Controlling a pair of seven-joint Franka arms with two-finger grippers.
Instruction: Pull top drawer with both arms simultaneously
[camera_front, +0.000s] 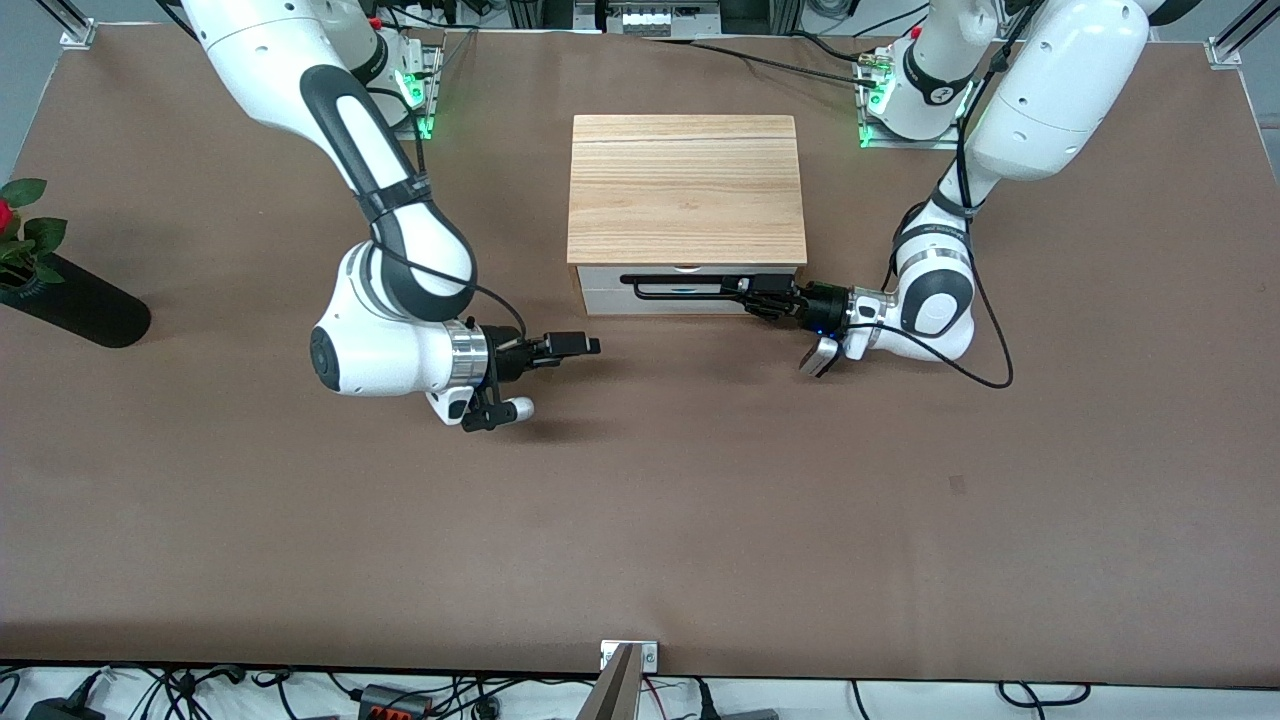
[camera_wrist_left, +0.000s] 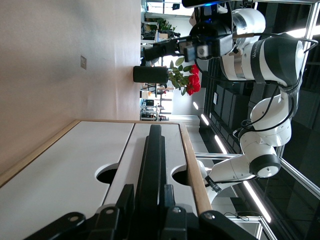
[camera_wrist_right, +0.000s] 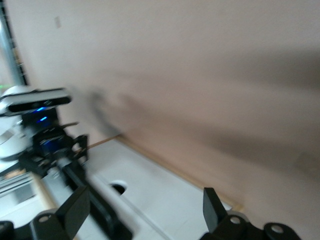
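Brown matting covers the tabletop (camera_front: 700, 520), with a small cabinet (camera_front: 686, 188) topped in light wood standing midway between the two arm bases. Toward the right arm's end of the tabletop a dark vase (camera_front: 85, 305) stands upright with a red rose (camera_front: 5, 215) and green leaves.

Next along, the right arm reaches down from its base and bends, its right hand (camera_front: 580, 346) hanging well above the tabletop and pointing toward the cabinet's lower corner. Its two fingers (camera_wrist_right: 75, 207) stand wide apart with nothing between them, and they touch nothing. From this hand, the top drawer (camera_front: 690, 272) sits a short way off toward the left arm's end and slightly farther from the front camera, its white front flush with the cabinet.

A long black bar handle (camera_front: 680, 279) runs across that white front, under a small notch in the drawer's top edge.

At the handle's end nearest the left arm, the left hand (camera_front: 752, 291) comes in sideways, level with the drawer front. Its fingers (camera_wrist_left: 167, 200) are closed in on either side of the bar, gripping the handle. The left wrist view shows the bar (camera_wrist_left: 150, 170) running straight out from between those fingers, with the drawer's white panel (camera_wrist_left: 75, 170) just beside it.
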